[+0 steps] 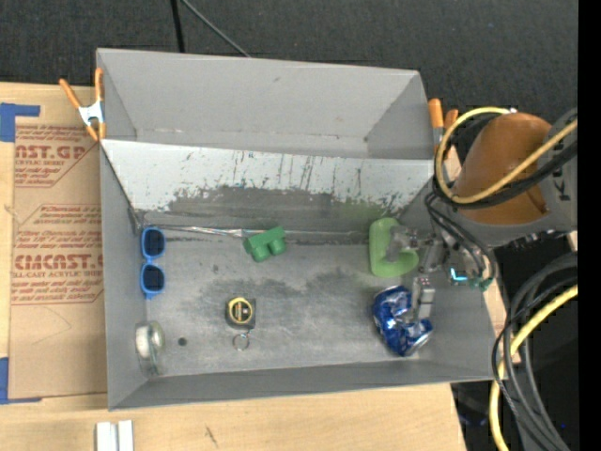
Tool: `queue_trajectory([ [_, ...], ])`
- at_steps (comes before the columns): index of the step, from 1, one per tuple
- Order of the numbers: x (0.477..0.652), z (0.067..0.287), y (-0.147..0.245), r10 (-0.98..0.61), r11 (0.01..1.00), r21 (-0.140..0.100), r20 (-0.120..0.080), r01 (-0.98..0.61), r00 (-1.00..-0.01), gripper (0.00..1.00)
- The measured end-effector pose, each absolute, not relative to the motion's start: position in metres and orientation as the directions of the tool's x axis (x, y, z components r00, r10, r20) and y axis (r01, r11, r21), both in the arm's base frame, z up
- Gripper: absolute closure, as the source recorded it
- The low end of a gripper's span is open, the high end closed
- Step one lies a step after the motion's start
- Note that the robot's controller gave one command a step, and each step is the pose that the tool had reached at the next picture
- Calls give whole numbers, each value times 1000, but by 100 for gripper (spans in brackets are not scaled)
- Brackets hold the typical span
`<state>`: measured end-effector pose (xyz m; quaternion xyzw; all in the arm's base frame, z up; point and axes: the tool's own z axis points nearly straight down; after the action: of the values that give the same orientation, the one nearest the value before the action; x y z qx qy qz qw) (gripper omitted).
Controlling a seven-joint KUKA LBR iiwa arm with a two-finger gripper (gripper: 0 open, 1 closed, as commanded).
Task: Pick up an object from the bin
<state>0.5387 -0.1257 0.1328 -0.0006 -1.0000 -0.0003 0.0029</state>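
Scuffed grey metal lines the bin (263, 111), with dark floor beyond it. The gripper (421, 310) hangs at the near right, touching or just above a crumpled blue drink can, probably the target since it lies nearest the arm's side. I cannot tell whether the gripper is open or closed. A pale green piece (385, 249) sits just beyond. Blue glasses (152, 259) lie far left, well apart.

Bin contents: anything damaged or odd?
Only the blue drink can at the view's lower right, by the gripper: it looks crumpled and dented. The sunglasses and green block lie apart; nothing else stands out.
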Motion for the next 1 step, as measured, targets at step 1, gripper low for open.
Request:
queue_trajectory([
  [1, 522, 92, -149, 240, 971, 0, -34, 240, -970, 0],
])
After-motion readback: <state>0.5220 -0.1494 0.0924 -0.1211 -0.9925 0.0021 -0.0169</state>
